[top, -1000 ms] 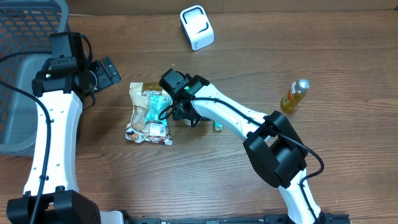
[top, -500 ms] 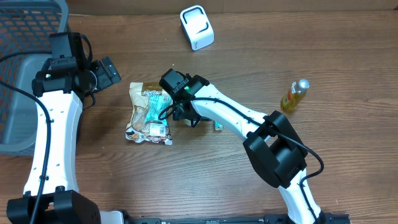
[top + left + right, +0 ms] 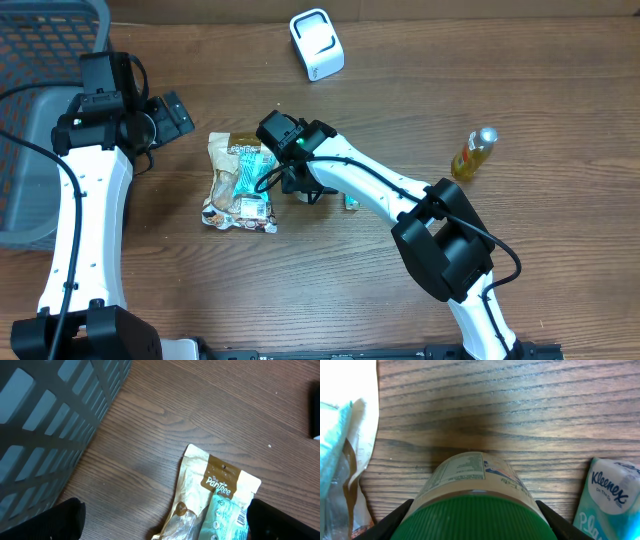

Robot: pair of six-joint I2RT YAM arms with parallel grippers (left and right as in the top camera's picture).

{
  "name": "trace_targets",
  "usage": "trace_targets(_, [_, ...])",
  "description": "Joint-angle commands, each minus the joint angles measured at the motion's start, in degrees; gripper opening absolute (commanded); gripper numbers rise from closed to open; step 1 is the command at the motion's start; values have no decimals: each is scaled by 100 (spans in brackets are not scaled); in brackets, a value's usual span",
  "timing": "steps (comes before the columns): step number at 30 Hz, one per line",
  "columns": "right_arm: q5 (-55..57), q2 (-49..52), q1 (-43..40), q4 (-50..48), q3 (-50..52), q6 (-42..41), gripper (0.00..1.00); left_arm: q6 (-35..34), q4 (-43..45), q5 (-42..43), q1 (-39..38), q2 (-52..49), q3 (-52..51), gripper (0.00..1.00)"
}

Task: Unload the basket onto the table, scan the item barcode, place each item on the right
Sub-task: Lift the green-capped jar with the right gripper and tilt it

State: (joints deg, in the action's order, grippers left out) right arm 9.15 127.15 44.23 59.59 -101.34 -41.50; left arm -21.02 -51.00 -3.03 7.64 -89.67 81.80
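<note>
A jar with a green ribbed lid [image 3: 472,520] and a printed label [image 3: 465,470] fills the right wrist view. My right gripper [image 3: 475,522] is shut on the jar, one black finger [image 3: 390,522] pressed to each side of the lid. From overhead the right gripper [image 3: 297,185] hides the jar, just right of the snack bags. The white scanner [image 3: 316,44] stands at the far edge of the table. My left gripper [image 3: 170,115] hovers open over the snack bags' upper left, and in its wrist view the left gripper [image 3: 172,522] holds nothing.
A brown snack bag [image 3: 210,480] and a teal packet [image 3: 225,520] lie together [image 3: 240,185]. A Kleenex pack [image 3: 612,495] lies right of the jar. A small yellow bottle [image 3: 473,154] stands at the right. A grey basket [image 3: 40,100] sits at the left edge.
Neither arm has visibly shifted in the overhead view; the scene looks the same.
</note>
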Motion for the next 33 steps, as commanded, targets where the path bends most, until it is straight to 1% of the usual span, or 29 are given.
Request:
trace_targets(1, [-358,2,-151,109,-155,-7,49,20,24,-35,59,-22,44,100])
trace_targets(6, [-1005,-229,-400,437,-444,-7,48,22,24,-35,59,-22,44,99])
trace_targets(12, [-1456,-457,-640,1379,-890,-9,47,20,24,-35,59,-22,44,100])
trace_targets(16, [-2116,-525,-728,1893,-1005,-9,47,20,24,-35,59,-22,44,100])
trace_targets(20, [-2728,-525,-796,2205,-1008,-9,47,22,24,-35,59,-22,44,99])
trace_targets(23, [-3036,-525,-809,2413,-1008,-9,42,22,24,-35,59,-22,44,100])
trace_targets(30, [-3788,-525,-809,2761,-1008,-11,38,22,24,-35,59,-22,44,100])
trace_targets(31, [-3884,-525,-809,2804,-1008,-11,36,22,24,-35,59,-22,44,100])
trace_targets(32, [-3934,-525,-809,2826,-1008,-11,29,22,24,-35,59,-22,44,100])
trace_targets(33, [-3978,-525,-809,2850,-1008,-9,25,22,24,-35,59,-22,44,99])
